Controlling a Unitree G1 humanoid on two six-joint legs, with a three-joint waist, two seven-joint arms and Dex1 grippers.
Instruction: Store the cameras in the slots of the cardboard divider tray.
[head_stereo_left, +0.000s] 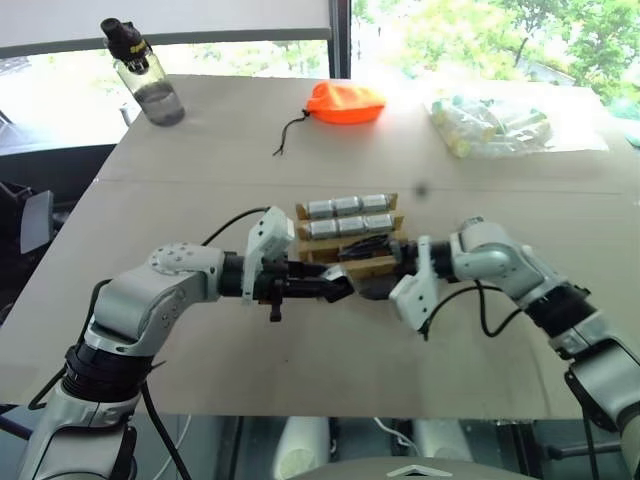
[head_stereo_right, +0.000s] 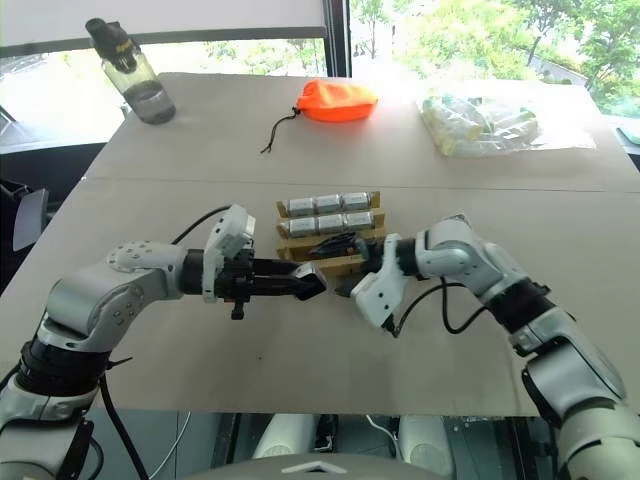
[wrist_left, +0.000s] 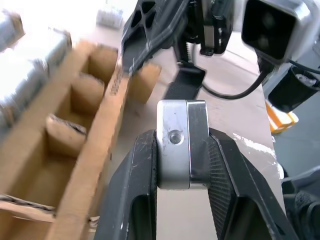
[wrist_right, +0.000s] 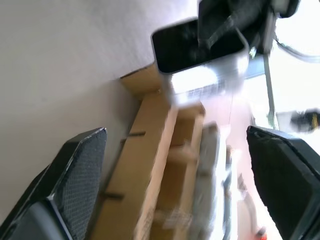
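Camera (wrist_left: 181, 145) clamped between left fingers (wrist_left: 135, 190), right fingers (wrist_right: 75, 175) apart

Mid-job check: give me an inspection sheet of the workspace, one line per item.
Surface: tan table.
Job's things: cardboard divider tray; two far rows hold six cameras, near row unfilled.
Clutter: orange pouch, water bottle, bag of yellowish-green items.
Grippers: left gripper shut on a camera beside the tray; right gripper open.
Cables: black leads at both wrists.
Surroundings: windows behind the table.
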